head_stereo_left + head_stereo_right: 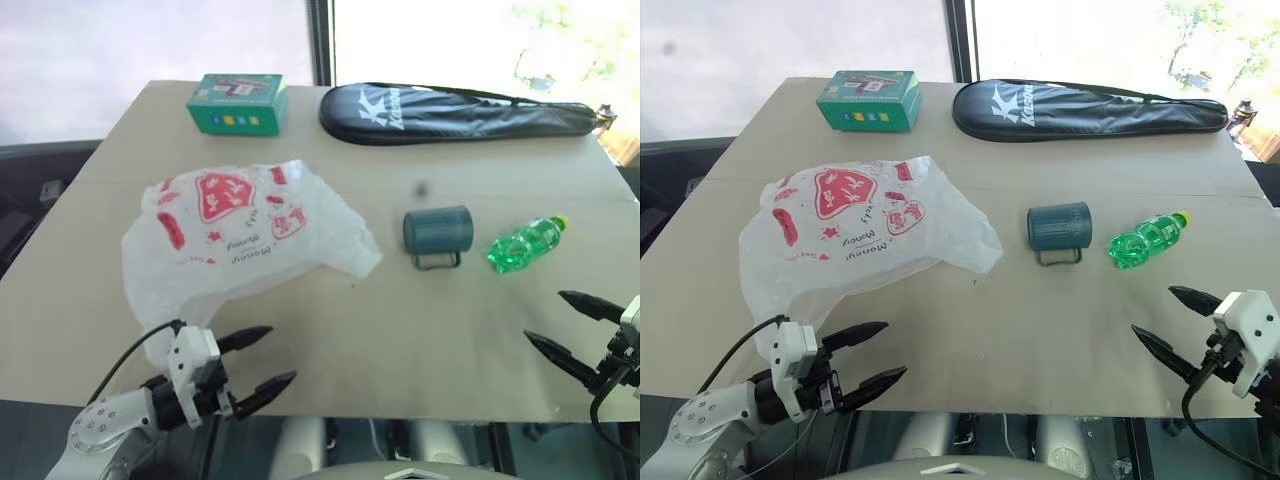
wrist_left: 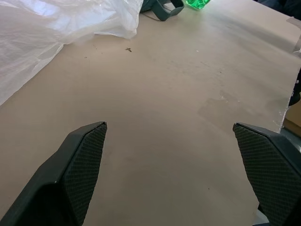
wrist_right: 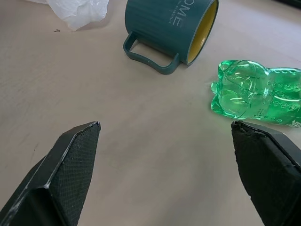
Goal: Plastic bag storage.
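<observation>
The plastic bag point(image 1: 240, 235), thin translucent white with red pictures and lettering, lies spread and crumpled on the left half of the tan table point(image 1: 400, 340). A teal cup point(image 1: 438, 235) lies on its side to the bag's right, handle toward me; the right wrist view shows its yellow inside point(image 3: 202, 33). My left gripper point(image 1: 268, 360) hovers open at the near table edge just below the bag's near corner, nothing between its fingers. Near the edge on the right, my right gripper point(image 1: 562, 322) is open and empty, below a green bottle.
A green plastic bottle point(image 1: 525, 243) lies on its side right of the cup. A long black racket cover point(image 1: 455, 113) lies along the far edge, and a green box point(image 1: 238, 103) stands at the far left. Bare table lies between the two grippers.
</observation>
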Available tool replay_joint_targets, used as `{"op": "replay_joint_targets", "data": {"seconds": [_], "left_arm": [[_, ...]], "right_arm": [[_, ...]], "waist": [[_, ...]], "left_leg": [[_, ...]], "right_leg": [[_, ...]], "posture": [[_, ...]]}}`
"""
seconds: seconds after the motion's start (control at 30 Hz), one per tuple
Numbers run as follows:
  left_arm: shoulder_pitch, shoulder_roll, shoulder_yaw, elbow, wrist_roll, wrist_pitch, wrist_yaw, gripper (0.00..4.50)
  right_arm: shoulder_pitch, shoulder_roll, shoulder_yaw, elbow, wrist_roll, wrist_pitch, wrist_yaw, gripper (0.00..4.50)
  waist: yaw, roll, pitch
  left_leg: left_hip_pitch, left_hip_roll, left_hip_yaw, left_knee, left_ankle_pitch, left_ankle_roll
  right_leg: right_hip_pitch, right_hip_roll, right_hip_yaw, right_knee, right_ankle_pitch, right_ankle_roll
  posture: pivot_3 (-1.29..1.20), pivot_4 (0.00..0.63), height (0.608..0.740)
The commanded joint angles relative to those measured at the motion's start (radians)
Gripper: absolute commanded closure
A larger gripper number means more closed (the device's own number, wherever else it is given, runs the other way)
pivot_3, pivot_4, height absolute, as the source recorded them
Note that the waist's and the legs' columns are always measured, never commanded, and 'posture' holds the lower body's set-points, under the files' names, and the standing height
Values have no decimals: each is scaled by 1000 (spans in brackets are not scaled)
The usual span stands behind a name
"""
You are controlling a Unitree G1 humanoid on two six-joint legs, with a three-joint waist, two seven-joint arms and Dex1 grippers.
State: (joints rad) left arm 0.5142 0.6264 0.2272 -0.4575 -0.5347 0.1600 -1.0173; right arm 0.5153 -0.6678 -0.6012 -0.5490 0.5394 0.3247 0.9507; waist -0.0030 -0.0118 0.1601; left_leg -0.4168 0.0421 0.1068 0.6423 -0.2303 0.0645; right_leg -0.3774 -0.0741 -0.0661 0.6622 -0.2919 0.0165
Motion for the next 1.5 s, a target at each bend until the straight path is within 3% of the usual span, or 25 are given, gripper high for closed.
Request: {"op": "replay_joint_targets", "data": {"seconds": [0.03, 0.13, 0.33, 0.47, 0.63, 0.8, 0.93, 1.0, 1.3, 1.5], "left_arm": [[-50, -38, 26, 44, -33, -80, -23, 31], [-156, -113, 54, 72, -74, -176, -12, 31], [-182, -117, 42, 63, -63, -211, -25, 31], [-114, -116, 15, 78, 32, -359, -93, 31], [-38, -190, 21, 153, 157, -674, -88, 31], [-130, -211, 88, 251, 318, -862, 61, 31], [-223, -216, 176, 264, 533, -766, 297, 31], [-259, -175, 159, 257, 593, -689, 324, 31], [-428, -119, 56, 147, 707, -402, 429, 31], [-495, -76, 13, 99, 797, -310, 475, 31]], "right_arm": [[-22, 27, 12, -48, 24, -42, -19, 0], [-103, 71, 89, -92, 85, -69, -25, 0], [-149, 92, 144, -150, 145, -110, 4, 0], [-90, 74, 139, -189, 167, -140, 56, 0], [33, 51, 129, -212, 144, -216, 168, 0], [56, 58, 165, -222, 129, -282, 191, 0], [38, 58, 204, -219, 122, -292, 171, 0], [22, 65, 233, -216, 116, -296, 160, 0], [-67, 118, 328, -240, 113, -339, 93, 0], [-143, 119, 372, -268, 135, -307, 17, 0]], "waist": [[0, 0, 0], [4, 0, 0], [4, 0, -1], [11, 0, -1], [15, -1, -1], [18, -1, -2], [17, -3, -5], [16, -5, -6], [17, -7, -6], [16, -7, -6]], "left_leg": [[0, 0, 0, 0, 0, 0], [1, 0, 0, 0, 0, 0], [0, -1, 1, 1, 2, 5], [0, -1, 1, 1, 2, 5], [0, -1, 2, 0, 0, 7], [1, 0, 1, 1, -2, 3], [1, 1, 1, 4, -2, 3], [0, 1, 1, 4, 0, 7], [0, 0, 1, 4, -1, 8], [0, 0, 1, 5, 1, 6]], "right_leg": [[0, 0, 0, 0, 0, 0], [0, 0, 0, 0, 0, 0], [1, 1, 0, 0, 2, 4], [1, 1, 0, 0, 2, 4], [1, 1, 0, -1, 2, 4], [1, 0, 0, -1, 0, 1], [1, 0, 0, 0, 1, 1], [1, 1, 0, 0, 1, 1], [2, 1, -1, 0, 3, 5], [2, 1, -1, 1, 3, 5]], "posture": [[0, 150, 740], [0, 150, 740], [0, 150, 740], [0, 150, 740], [0, 150, 740], [0, 150, 740], [0, 150, 740], [0, 150, 740], [0, 150, 740], [0, 150, 740]]}}
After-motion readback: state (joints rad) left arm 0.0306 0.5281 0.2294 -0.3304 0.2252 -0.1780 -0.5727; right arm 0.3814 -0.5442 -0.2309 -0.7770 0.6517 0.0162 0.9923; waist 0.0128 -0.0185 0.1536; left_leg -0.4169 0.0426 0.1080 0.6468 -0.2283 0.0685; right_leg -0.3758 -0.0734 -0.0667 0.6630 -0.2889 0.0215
